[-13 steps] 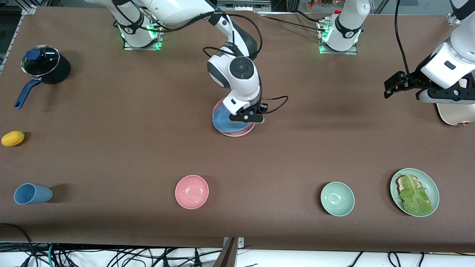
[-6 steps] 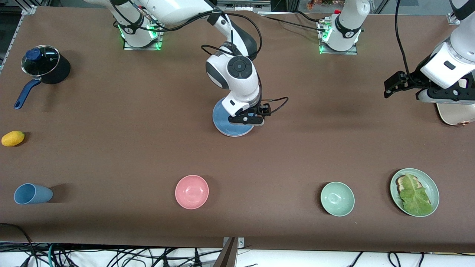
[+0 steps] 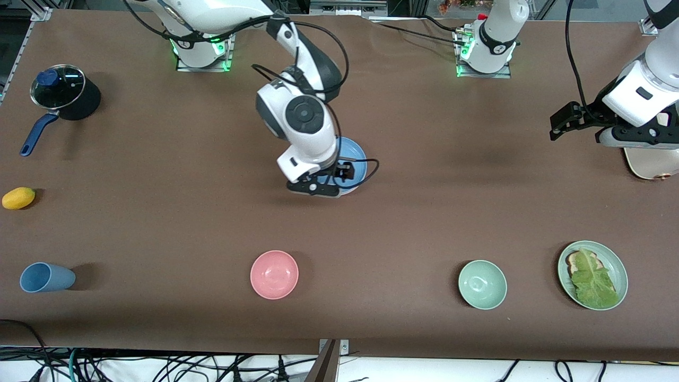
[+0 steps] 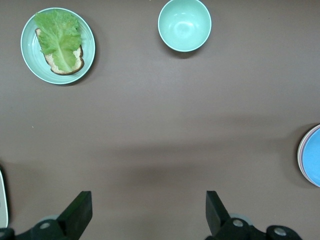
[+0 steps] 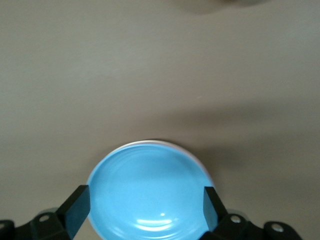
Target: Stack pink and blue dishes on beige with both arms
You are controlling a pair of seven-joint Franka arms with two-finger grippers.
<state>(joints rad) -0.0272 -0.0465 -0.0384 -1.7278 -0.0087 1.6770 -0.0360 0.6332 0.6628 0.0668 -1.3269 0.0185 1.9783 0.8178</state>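
Table (image 3: 159, 223): brown. Right arm (image 3: 297, 114) reaches to mid-table; left arm (image 3: 644, 93) waits above its end. Blue plate (image 3: 354, 159) tops the mid-table stack. Right gripper (image 3: 314, 189) hangs over the plate's rim, jaws wide, empty. Left gripper (image 4: 145, 215): jaws wide, empty.

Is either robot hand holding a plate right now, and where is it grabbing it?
No, nothing is held. The right gripper has open jaws over the blue plate, not touching it. The left gripper waits open above bare table.
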